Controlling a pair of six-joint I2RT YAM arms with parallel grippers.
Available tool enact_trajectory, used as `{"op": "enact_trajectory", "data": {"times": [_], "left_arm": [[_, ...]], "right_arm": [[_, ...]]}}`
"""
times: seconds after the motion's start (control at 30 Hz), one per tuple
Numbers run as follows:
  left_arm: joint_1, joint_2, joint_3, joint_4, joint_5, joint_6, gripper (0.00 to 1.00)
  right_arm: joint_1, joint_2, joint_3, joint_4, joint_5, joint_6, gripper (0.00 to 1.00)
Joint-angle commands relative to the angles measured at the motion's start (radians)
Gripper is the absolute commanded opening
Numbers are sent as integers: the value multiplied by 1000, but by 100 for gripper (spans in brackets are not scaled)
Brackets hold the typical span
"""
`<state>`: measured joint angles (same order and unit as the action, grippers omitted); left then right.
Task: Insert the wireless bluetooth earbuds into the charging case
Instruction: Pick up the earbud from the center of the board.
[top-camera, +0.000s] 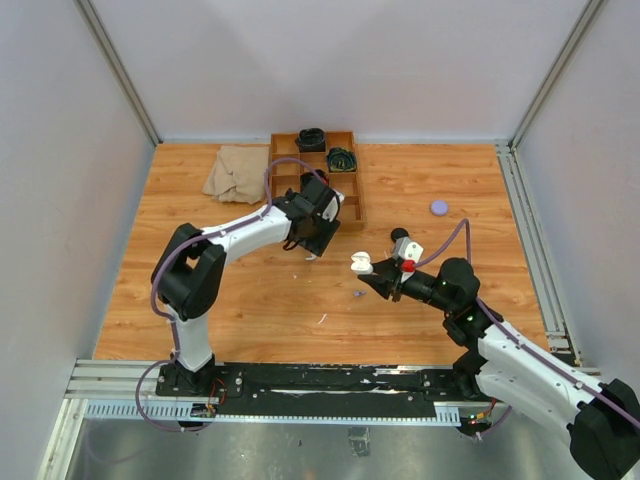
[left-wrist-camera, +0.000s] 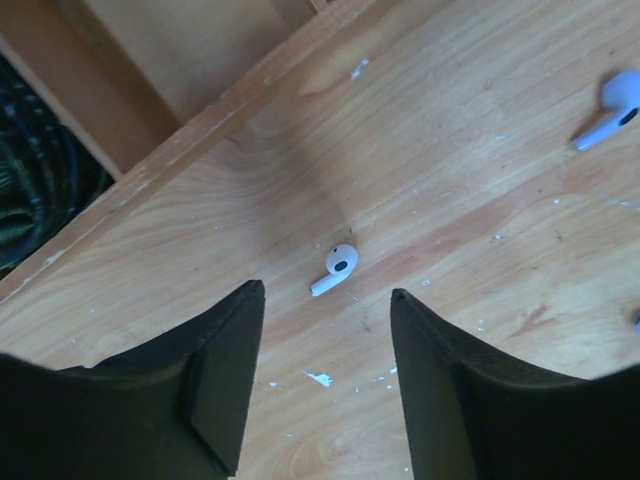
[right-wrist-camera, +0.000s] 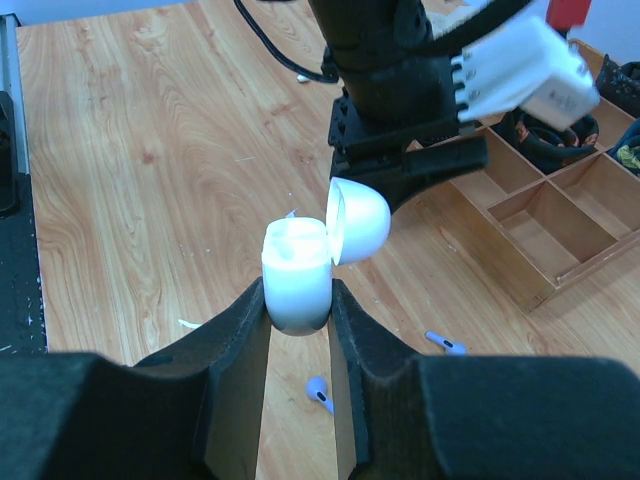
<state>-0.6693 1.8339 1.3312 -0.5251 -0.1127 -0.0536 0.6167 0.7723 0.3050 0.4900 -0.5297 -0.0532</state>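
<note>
White stemmed plastic earbud (left-wrist-camera: 338, 264), near the wooden tray (left-wrist-camera: 200, 140), lies just ahead of my left gripper (left-wrist-camera: 326, 291), jaws parted, stem slanting across the gap.

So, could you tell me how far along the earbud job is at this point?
Done: the right gripper grips the charging case, lid flipped open. In hand: the left gripper hangs open astride a white earbud lying on the table, not yet gripped. Left: lifting it into the case, then the lilac earbuds lying loose nearby.
</note>
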Motion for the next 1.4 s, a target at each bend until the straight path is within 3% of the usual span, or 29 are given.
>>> {"op": "enact_trajectory", "data": {"times": [0.0,0.3,0.77,1.37], "left_arm": [[-11,65,61,-70,-12,75,56],[-11,168,148,-117,87,150,52],[-11,268,233,-207,83,167,38],[-10,270,225,-239,56,140,26]], "right_arm": [[-35,-26,-9,29,8,-5,15],[-39,-36,0,2,-3,-10,15],[-40,-42,6,-18,-17,-16,15],[-41,-40,11,-25,-22,-16,15]]}}
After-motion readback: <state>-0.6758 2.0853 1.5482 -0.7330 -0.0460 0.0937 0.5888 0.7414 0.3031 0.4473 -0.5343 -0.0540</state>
